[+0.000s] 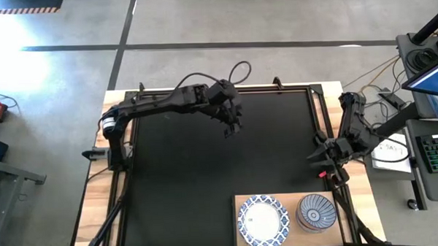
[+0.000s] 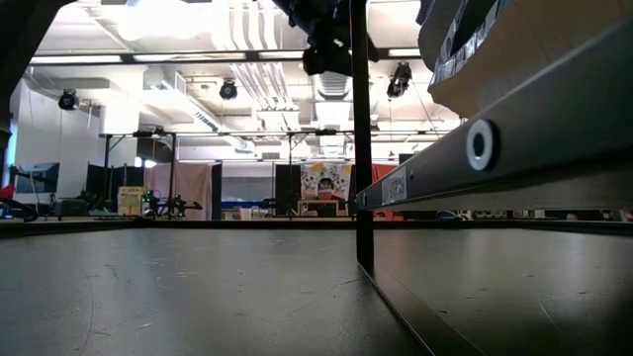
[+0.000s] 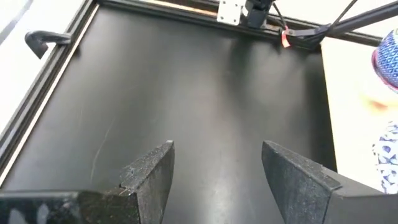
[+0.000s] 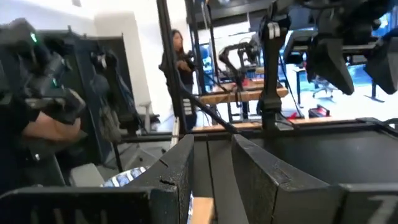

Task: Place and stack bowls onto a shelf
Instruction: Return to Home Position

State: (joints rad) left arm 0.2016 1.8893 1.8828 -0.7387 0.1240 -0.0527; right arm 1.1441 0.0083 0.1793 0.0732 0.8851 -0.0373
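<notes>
Left hand [image 1: 232, 127] is hovering released, empty, over the big black mat [image 1: 192, 182]. I'm seeing the right hand [image 1: 317, 157], fingers narrowly parted, at the wooden counter's [image 1: 96, 204] right edge. White blue-rimmed round bowls [image 1: 263, 221] and smaller blue-striped stacked bowls [image 1: 316, 211] are sitting side by side on the pale light-wood shelf [image 1: 291, 201].

A black mat [image 1: 199, 175] covers the wooden table [image 1: 95, 200].

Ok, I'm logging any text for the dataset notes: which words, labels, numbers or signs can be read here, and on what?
No text can be read in any view.
White label on the grey metal rail: print too small to read.
Colourful poster in the room behind: blurred, unreadable.
White paper sheet at the high view's right side: dark marks, too small to read.
</notes>
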